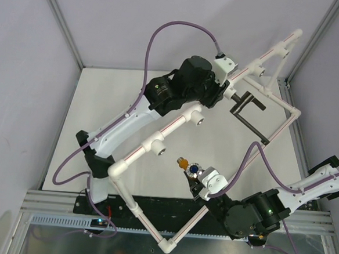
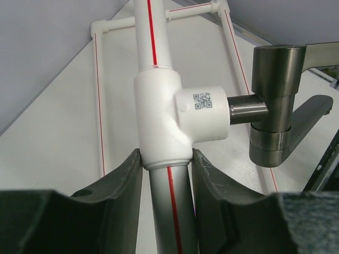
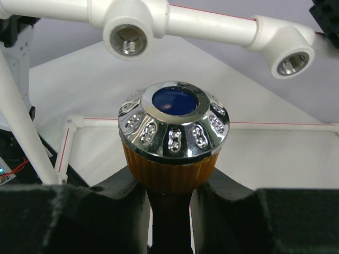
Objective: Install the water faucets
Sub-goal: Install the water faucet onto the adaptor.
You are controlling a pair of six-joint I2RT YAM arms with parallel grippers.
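Holding the orange-brass tap [image 3: 174,124] by its ribbed body: right gripper [image 3: 169,191] jaws clamped on it, near-centre, short of the sockets [image 3: 128,38]. Black tap [image 2: 273,100] already seated in its tee [image 2: 159,111], far right; left gripper [image 2: 167,174] jaws narrow around the white pipe [image 2: 168,225]. Next, likely: line threads to a socket, screw in.

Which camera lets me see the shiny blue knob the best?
The right wrist view: the knob fills the middle, close up, blue top and silver rim clear, held in the right pincer. The top view shows it only as a tiny dot. The left wrist view misses it, showing the white pipe instead.
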